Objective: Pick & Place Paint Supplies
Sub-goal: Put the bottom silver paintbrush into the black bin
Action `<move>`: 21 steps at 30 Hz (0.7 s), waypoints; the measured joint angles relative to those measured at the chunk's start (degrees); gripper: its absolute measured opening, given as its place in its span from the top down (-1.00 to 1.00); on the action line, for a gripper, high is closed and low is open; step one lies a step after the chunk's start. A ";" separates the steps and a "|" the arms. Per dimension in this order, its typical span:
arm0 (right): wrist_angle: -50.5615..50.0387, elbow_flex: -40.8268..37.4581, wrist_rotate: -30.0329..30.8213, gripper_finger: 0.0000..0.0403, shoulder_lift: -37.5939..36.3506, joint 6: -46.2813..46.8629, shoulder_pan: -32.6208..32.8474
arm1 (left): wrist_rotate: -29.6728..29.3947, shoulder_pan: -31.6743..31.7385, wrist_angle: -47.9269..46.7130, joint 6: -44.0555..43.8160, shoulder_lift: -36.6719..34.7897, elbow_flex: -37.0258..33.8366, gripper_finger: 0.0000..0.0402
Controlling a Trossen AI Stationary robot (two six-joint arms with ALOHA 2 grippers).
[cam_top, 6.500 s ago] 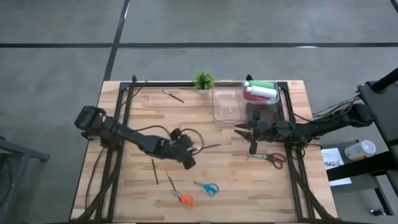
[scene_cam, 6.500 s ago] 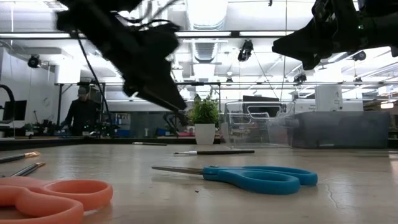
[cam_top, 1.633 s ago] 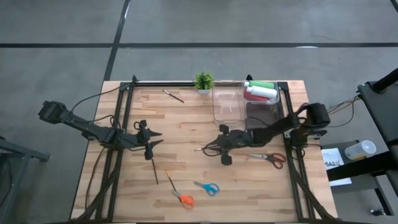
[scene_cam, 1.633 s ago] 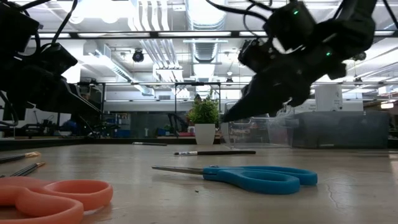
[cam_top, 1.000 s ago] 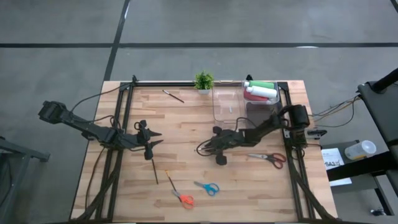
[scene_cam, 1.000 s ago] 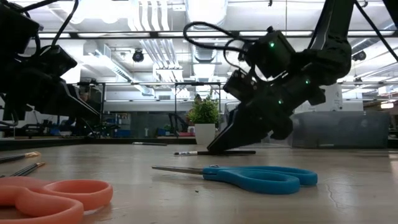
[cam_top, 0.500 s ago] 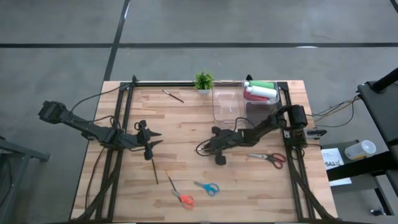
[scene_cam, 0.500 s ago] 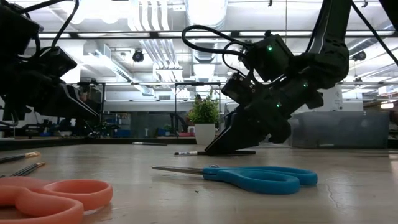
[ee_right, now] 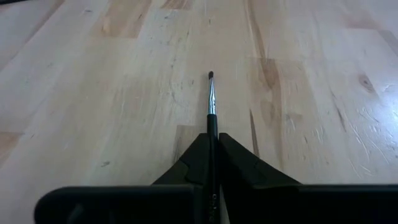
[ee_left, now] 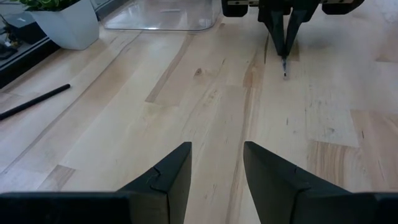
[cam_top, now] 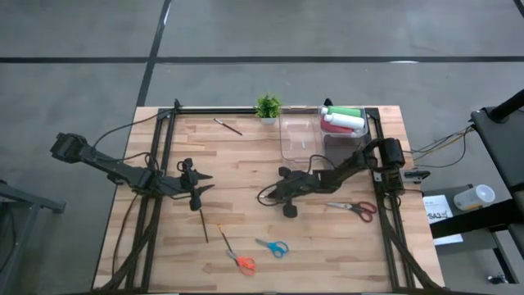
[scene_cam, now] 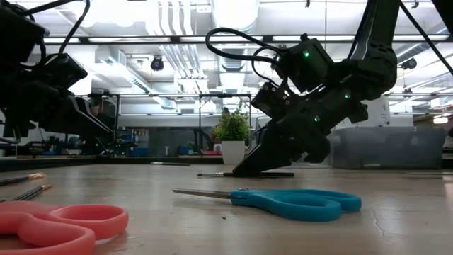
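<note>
Right gripper (cam_top: 268, 196) sits low at table centre, fingers pinched on a thin dark paintbrush (ee_right: 211, 102) lying flat on the wood; bristle tip sticks out past the fingertips. Low view shows the same gripper down at the tabletop.

Left gripper (cam_top: 205, 182) waits around 9 o'clock of centre, fingers spread, nothing between them.

Progress, judging by layout: partly done. Green, pink-red and white squeeze bottles (cam_top: 342, 120) already sit in the grey bin (cam_top: 304, 149) at about 1 o'clock. The pinched brush looks grabbed but not lifted yet. Left over: another brush (cam_top: 228, 126) at 11 o'clock near the potted plant (cam_top: 268, 106), one more brush (cam_top: 203, 225) at 8 o'clock just past the left gripper. I cannot tell if the scissors count: red-handled scissors (cam_top: 358, 208) at 3 o'clock, blue scissors (cam_top: 273, 247) and orange scissors (cam_top: 236, 256) at 6 o'clock.

Surface: light butcher-block wooden table (cam_top: 246, 164) with black frame rails along both sides. Room: grey concrete floor, workshop with ceiling lights and shelving behind.
</note>
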 joint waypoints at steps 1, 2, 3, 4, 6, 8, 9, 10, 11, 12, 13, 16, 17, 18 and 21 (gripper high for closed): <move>0.00 0.00 0.02 0.91 0.02 0.00 0.00 | 0.00 0.00 0.00 0.00 0.00 0.00 0.23; 0.00 0.00 0.02 0.91 0.02 0.00 0.00 | 0.00 0.00 0.00 0.00 0.00 0.00 0.23; 0.00 0.00 0.02 0.91 0.01 0.02 0.00 | 0.00 0.00 0.00 0.00 0.00 0.00 0.23; 0.00 -0.03 0.06 0.91 -0.08 0.23 0.00 | 0.00 0.00 0.00 0.00 0.00 0.00 0.23; -0.03 -0.07 0.11 0.91 -0.33 1.21 0.00 | 0.00 0.00 0.00 0.00 0.00 0.00 0.23; -0.22 -0.11 0.20 0.91 -0.95 1.31 0.00 | 0.00 0.00 0.00 0.00 0.00 0.00 0.23; -0.46 -0.11 0.22 0.91 -1.23 1.31 0.00 | 0.00 0.00 0.00 0.00 0.00 0.00 0.23; -0.68 -0.15 0.24 0.91 -1.59 1.31 0.00 | 0.00 0.00 0.00 0.00 0.00 0.00 0.23; -1.18 -0.19 0.28 0.91 -1.98 1.31 0.00 | 0.00 0.00 0.00 0.00 0.00 0.00 0.23; -1.39 -0.27 0.29 0.91 -2.30 1.31 0.00 | 0.00 0.00 0.00 0.00 0.00 0.00 0.23; -1.69 -0.32 0.31 0.91 -2.71 1.31 -0.02 | 0.00 0.00 -0.01 0.00 0.00 0.00 0.23; -2.37 -0.35 0.39 0.91 -3.41 1.22 -0.07 | 0.00 0.00 -0.02 0.00 -0.04 0.00 0.23; -2.69 -0.36 0.42 0.91 -3.57 1.06 -0.07 | 0.00 0.01 -0.02 0.00 -0.03 0.00 0.23; -2.69 -0.40 0.39 0.91 -3.66 0.87 -0.07 | -0.02 0.01 0.00 0.00 -0.04 0.00 0.23; -2.71 -0.42 0.41 0.91 -3.85 0.48 -0.07 | 0.00 0.00 -0.01 0.00 -0.04 0.00 0.23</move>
